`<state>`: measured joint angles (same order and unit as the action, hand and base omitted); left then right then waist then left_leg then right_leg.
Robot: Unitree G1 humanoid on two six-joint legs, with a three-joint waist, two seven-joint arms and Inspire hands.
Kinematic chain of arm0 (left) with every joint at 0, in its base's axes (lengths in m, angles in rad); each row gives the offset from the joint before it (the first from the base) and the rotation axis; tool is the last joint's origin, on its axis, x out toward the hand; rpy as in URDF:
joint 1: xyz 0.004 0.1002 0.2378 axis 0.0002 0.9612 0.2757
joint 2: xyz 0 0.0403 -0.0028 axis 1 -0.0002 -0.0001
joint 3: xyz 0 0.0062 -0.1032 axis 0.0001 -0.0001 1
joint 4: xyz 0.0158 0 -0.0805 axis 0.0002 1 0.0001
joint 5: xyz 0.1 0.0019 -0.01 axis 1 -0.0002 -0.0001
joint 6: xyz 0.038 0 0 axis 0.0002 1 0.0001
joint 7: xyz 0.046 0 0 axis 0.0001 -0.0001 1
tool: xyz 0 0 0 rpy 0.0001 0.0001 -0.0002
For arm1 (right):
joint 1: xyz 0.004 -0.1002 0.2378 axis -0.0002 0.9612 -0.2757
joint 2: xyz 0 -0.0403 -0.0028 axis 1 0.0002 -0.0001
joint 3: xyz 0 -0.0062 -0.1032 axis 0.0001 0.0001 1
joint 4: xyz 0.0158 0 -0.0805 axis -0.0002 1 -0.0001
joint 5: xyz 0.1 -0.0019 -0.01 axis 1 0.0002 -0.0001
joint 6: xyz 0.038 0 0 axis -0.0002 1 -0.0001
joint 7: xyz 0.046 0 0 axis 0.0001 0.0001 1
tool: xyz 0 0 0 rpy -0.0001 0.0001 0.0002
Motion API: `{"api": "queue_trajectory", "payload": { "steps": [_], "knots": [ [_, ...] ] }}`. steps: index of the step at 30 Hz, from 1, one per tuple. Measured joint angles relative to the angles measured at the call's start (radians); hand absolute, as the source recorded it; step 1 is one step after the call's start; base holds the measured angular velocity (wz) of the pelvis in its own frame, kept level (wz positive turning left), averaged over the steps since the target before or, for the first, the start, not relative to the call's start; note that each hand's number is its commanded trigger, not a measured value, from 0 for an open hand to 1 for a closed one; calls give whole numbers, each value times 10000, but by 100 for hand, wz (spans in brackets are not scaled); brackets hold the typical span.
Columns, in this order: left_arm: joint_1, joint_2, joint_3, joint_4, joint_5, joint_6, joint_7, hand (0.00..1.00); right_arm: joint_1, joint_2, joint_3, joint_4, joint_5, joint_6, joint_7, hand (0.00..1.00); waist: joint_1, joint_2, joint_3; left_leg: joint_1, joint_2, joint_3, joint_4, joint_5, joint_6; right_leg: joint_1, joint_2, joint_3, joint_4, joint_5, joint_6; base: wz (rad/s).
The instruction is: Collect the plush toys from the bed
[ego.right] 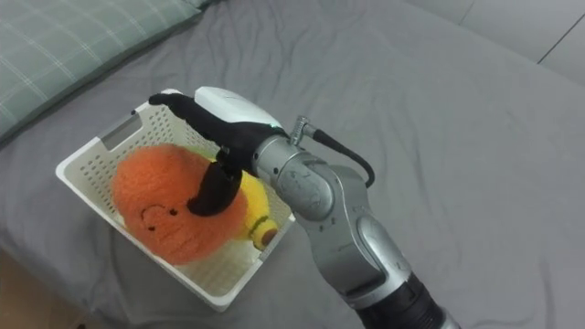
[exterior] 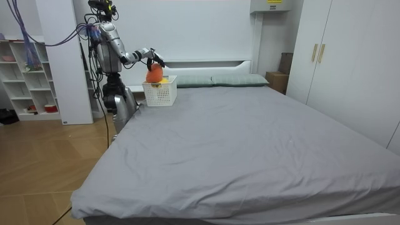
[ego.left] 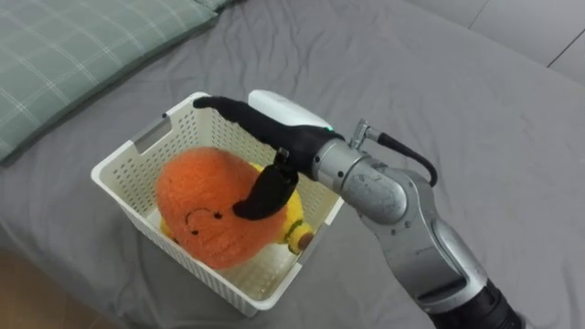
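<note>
While my left eye is looking down, my right hand is hanging open over the orange toy sitting in the basket. My right eye is seeing my thumb resting on it, maybe letting go. Across the room, I am standing by the bed.

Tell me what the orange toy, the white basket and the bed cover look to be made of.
The orange toy is most likely plush fabric: its surface is fuzzy and matt, with a stitched-looking face. The white basket is probably rigid plastic: smooth, slightly glossy walls with a moulded grid of slots. The bed cover looks like woven cloth: matt grey, lying in soft creases.
</note>
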<state>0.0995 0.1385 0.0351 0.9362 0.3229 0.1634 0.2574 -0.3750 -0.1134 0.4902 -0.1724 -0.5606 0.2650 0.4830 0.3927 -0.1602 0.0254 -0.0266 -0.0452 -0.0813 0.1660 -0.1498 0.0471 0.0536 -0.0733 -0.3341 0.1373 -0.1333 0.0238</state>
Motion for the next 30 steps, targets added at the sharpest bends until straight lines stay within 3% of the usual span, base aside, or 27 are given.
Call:
{"api": "queue_trajectory", "payload": {
  "steps": [11,20,22,24,27,28,30],
  "knots": [
    [20,-4,19,6,1,0,3,0,1,-68,-19,0,4,-11,-162,0,-94,18,12,5,-5,-39,8,0,0,65,5,11,-10,0,0,0],
    [179,-84,181,66,50,-32,25,0,283,-157,-1300,-152,499,-282,-1220,0,-733,85,22,58,-8,0,55,-2,-1,103,13,192,-15,-1,2,-1],
    [228,-203,406,68,2,-67,162,0,776,-157,-1978,-426,565,-697,-1679,0,-1076,223,22,88,-14,19,147,-2,5,118,16,365,-15,24,34,0],
    [302,-294,495,83,-57,-157,182,0,1188,-201,-2381,-524,623,-944,-2231,0,-1182,418,13,197,6,237,88,-6,23,131,13,577,-9,28,41,-25],
    [380,-324,528,89,-44,-412,245,0,1692,-412,-2748,-540,606,-1266,-2906,0,-1540,711,-42,344,47,506,-28,-7,39,137,29,869,17,32,48,-29],
    [424,-328,618,90,-44,-547,272,0,1879,-482,-2890,-538,566,-1385,-3082,0,-1736,817,-94,371,58,560,-65,-8,40,126,34,918,30,32,48,-20],
    [468,-317,623,90,-49,-644,424,0,2114,-590,-3193,-453,633,-1565,-3379,0,-2017,905,-140,497,123,777,-154,-8,35,100,70,1091,67,34,45,-25]
  ]
}}
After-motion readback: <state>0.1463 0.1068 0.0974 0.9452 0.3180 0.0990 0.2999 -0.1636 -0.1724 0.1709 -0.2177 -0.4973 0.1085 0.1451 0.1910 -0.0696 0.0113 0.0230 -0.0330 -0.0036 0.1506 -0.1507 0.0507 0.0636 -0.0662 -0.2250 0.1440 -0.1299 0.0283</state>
